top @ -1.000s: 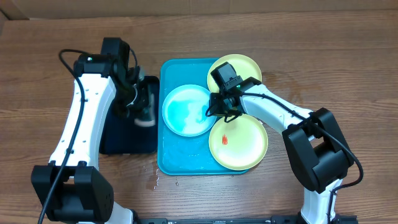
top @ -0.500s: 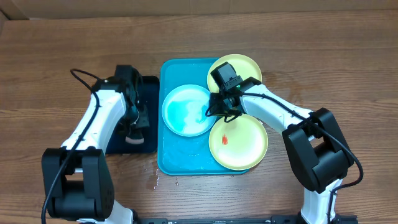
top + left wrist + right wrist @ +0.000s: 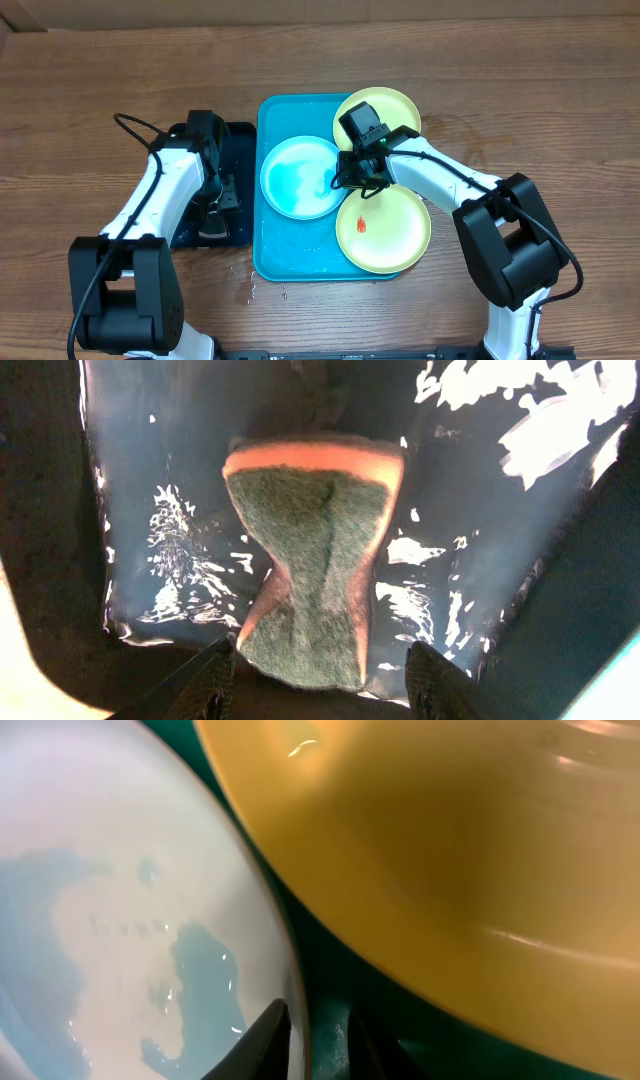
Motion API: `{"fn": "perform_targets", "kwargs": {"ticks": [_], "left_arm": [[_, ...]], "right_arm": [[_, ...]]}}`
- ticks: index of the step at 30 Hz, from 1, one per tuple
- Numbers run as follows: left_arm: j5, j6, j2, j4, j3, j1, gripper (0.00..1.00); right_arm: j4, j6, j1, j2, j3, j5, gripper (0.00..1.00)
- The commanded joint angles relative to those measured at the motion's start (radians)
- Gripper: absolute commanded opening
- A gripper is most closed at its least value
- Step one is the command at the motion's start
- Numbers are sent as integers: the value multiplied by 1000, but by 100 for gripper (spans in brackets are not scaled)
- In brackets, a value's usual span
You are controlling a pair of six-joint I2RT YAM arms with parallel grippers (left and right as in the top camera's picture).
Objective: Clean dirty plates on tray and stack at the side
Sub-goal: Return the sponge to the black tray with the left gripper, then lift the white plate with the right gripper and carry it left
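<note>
left gripper point(image 3: 320, 685) released, jaws spread either side of the sponge point(image 3: 310, 560) lying on the wet black tray point(image 3: 480, 490); right gripper point(image 3: 303, 1025) straddles the light blue plate point(image 3: 298, 178) rim on the turquoise tray point(image 3: 300, 258), between far yellow plate point(image 3: 392, 103) and near yellow plate point(image 3: 392, 235), can't tell if it's clamped.

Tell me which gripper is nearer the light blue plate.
Right. The right gripper is at the right rim of the light blue plate; the left gripper hangs over the sponge in the black tray, farther left.

Brown wood-grain table top point(image 3: 80, 60), evenly lit from above.
A pale tan strip point(image 3: 320, 8) is seen along the far edge; small wet spots point(image 3: 245, 290) are seen nearer the front.
</note>
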State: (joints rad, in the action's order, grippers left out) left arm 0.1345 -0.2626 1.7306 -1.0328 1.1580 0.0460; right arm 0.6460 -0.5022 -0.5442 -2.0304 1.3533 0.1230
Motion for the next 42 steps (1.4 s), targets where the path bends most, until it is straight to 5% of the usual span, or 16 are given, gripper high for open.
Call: {"fn": "perform_targets", "kwargs": {"ticks": [1, 6, 10, 13, 20, 35, 42], "left_arm": [[-58, 29, -37, -29, 91, 0, 56], [-154, 55, -166, -71, 186, 0, 59], [-229, 60, -319, -85, 227, 0, 65], [-233, 56, -429, -85, 232, 0, 100], [-202, 57, -556, -116, 232, 0, 100], [-202, 57, -504, -119, 232, 0, 100], [-202, 57, -481, -119, 232, 0, 100]], "right_arm": [[-7, 0, -6, -10, -6, -10, 25], [-6, 0, -13, -10, -6, -6, 24], [-8, 0, -26, -10, -6, -7, 10], [-10, -1, -31, -10, -6, -7, 4], [-4, -48, -27, -4, 5, -5, 4], [271, -48, 16, 167, 243, 13, 4], [153, -53, -47, 166, 264, -2, 4]]}}
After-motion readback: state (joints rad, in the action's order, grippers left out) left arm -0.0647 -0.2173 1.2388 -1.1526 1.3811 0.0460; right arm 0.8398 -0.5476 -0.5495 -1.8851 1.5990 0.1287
